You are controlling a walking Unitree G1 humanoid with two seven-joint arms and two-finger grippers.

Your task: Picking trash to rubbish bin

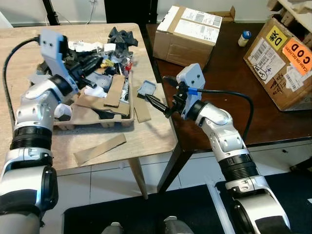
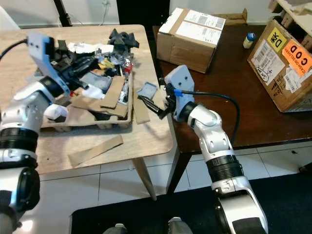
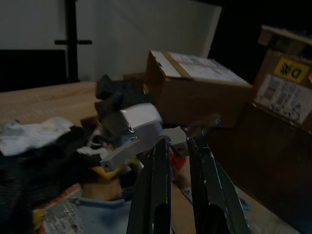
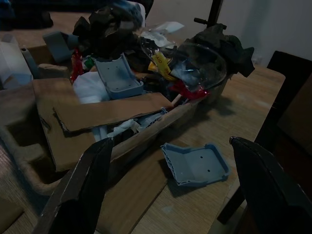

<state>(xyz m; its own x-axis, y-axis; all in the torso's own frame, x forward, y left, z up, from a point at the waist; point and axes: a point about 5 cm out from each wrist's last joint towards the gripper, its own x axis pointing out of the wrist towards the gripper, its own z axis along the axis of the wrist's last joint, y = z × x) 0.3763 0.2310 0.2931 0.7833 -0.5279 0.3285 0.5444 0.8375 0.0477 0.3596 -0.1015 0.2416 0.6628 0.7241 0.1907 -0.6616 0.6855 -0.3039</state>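
Left gripper [image 1: 93, 66], upper left, fingers nearly shut and empty over the trash tray [image 1: 73, 122]. Right gripper [image 1: 163, 97], fingers spread, lines up on the blue-grey bracket [image 1: 146, 88] lying mid-frame on the desk [image 1: 146, 139].

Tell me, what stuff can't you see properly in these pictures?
- Bottom of the cardboard tray: buried under trash in the eye views.
- Big box with the orange sticker: cut off by the right edge of the eye views.
- Labels on the middle box: too small to read.
- Small white piece beyond the left gripper: too dark to identify in the left wrist view.
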